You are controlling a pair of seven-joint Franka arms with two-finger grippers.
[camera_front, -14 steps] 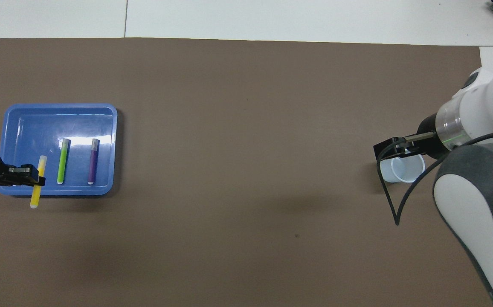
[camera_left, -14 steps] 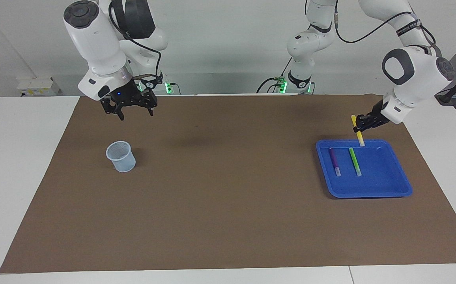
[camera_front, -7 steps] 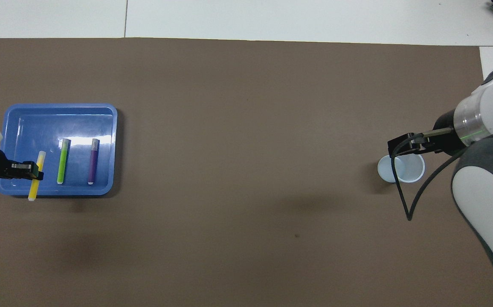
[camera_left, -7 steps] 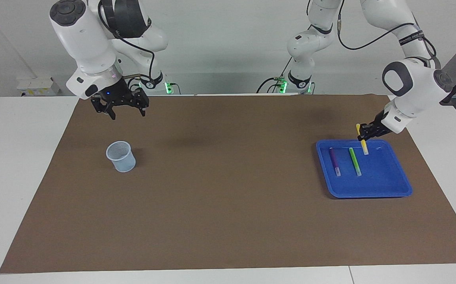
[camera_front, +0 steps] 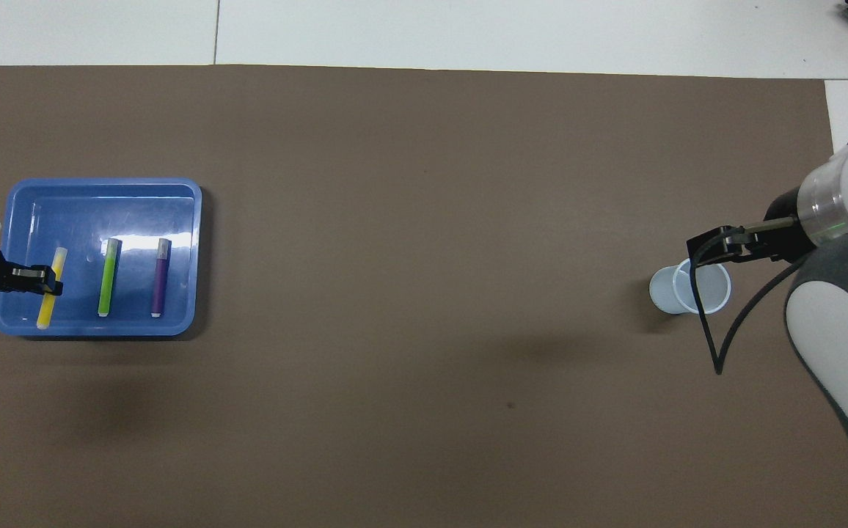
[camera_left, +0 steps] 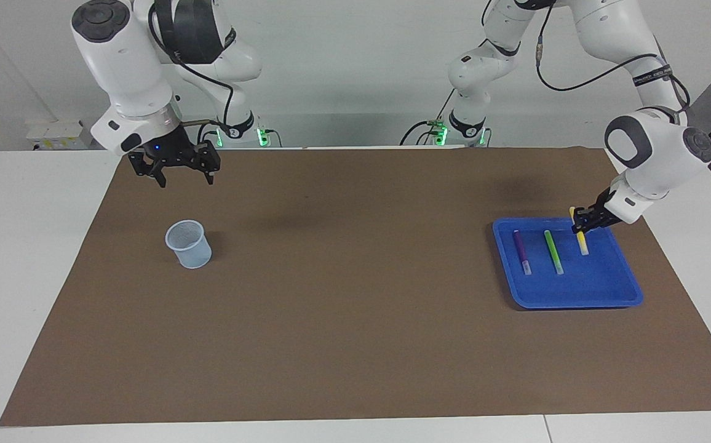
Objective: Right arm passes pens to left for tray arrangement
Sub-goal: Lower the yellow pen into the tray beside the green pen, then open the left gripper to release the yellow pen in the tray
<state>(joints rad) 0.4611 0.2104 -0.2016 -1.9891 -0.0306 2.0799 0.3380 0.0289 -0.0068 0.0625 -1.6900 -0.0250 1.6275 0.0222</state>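
Brown mat (camera_left: 355, 344) over a white table, pale wall at the back. Seen from overhead, at 9 o'clock of the mat: blue tray (camera_front: 101, 187), with purple pen (camera_front: 161, 282) and green pen (camera_front: 108, 282) lying flat inside, parallel and a little apart. At 9 o'clock from the green pen: yellow pen (camera_front: 50, 290), clamped between the jaws of the left gripper (camera_front: 48, 281), over the tray floor. From the facing view, looks tilted, with one end raised near the rim and the other low in the tray; touching the floor or not, cannot tell. At 3 o'clock of the mat: right gripper (camera_front: 710, 246), jaws wide apart, holding nothing, waiting in the air close by the plastic cup (camera_front: 688, 290).

Probably the last placing step: lowering and letting go.

Possible troubles from here:
- Letting go while tilted: may drop, bounce or roll toward the green pen and spoil the row.
- Raised end close to the rim: may come to rest on the rim and not flat.
- Pressing down too far: may push the light tray on the mat and shake the two placed pens.
- Lifting away with jaws not fully apart: may drag the yellow pen out of line.
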